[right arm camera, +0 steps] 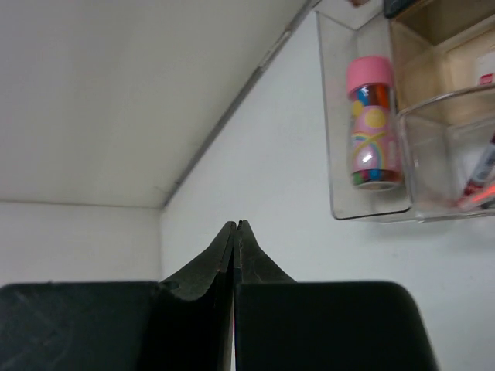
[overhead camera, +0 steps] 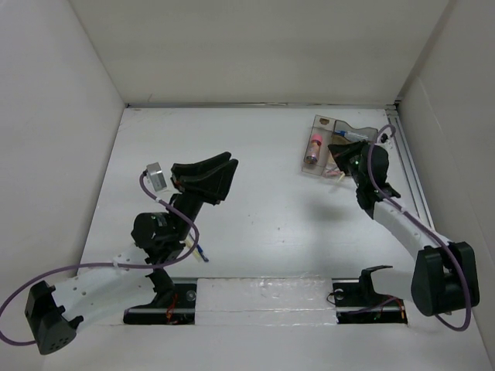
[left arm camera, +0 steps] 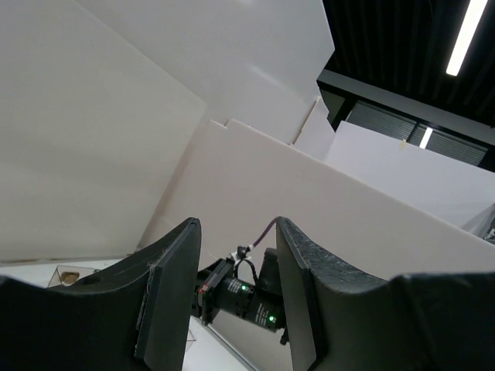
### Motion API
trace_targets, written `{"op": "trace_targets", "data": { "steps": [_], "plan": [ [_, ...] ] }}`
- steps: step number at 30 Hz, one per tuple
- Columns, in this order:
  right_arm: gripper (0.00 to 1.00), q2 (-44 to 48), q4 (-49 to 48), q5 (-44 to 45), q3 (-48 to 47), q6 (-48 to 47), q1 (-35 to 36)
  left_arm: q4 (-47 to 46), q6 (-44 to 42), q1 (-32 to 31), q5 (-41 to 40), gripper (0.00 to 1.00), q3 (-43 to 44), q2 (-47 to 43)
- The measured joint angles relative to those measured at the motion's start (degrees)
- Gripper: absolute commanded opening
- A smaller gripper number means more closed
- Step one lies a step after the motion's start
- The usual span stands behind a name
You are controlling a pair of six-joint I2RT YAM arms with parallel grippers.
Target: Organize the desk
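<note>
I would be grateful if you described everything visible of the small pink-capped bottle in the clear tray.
The small bottle has a pink cap and a pink body printed with yellow circles and rainbow stripes. It looks like plastic and has a multicoloured band at its base. It lies on its side, capped, alone and lengthwise in the narrow end compartment of the clear tray. Only the tray touches it; the shut right pincer is clear of it.

Matte white panel walls (overhead camera: 255,46) under a black ceiling (left arm camera: 387,39)
The flat, unmarked panels close the back, left and right sides, meeting in straight corners. In the left wrist view, further white boards (left arm camera: 371,193) rise one behind another. Above them glow a long bright strip light (left arm camera: 466,35) and a shorter second light (left arm camera: 426,137).
</note>
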State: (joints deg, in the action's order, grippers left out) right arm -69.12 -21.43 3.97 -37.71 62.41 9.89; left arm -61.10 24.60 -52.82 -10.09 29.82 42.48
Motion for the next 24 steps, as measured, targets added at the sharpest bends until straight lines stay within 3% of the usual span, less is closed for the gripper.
{"op": "trace_targets", "data": {
  "steps": [5, 10, 11, 15, 19, 24],
  "plan": [
    [0.00, -1.6, 11.2, 1.4, -7.4, -9.1, -3.5, -0.3, 0.4, 0.0, 0.7, 0.40, 0.0, 1.6],
    [0.28, -3.8, 16.5, 4.0, -7.6, -14.3, -10.2, -0.3, 0.8, 0.0, 1.3, 0.40, 0.0, 2.3],
    [0.39, -6.7, 18.1, 4.3, -7.8, -15.5, -12.0, -0.3, 0.8, 0.0, 1.3, 0.40, 0.0, 2.3],
    [0.47, -11.1, 22.4, 5.3, -9.0, -17.3, -12.2, -0.3, 0.8, 0.0, 1.3, 0.40, 0.1, 2.1],
    [0.44, -13.7, 24.6, 5.0, -9.9, -18.6, -12.0, -0.4, 0.8, 0.0, 1.3, 0.40, 0.1, 1.9],
    [0.23, -16.9, 25.2, 4.1, -13.0, -19.2, -12.0, -0.3, 0.8, 0.0, 1.3, 0.40, 0.1, 2.0]
  ]
}}
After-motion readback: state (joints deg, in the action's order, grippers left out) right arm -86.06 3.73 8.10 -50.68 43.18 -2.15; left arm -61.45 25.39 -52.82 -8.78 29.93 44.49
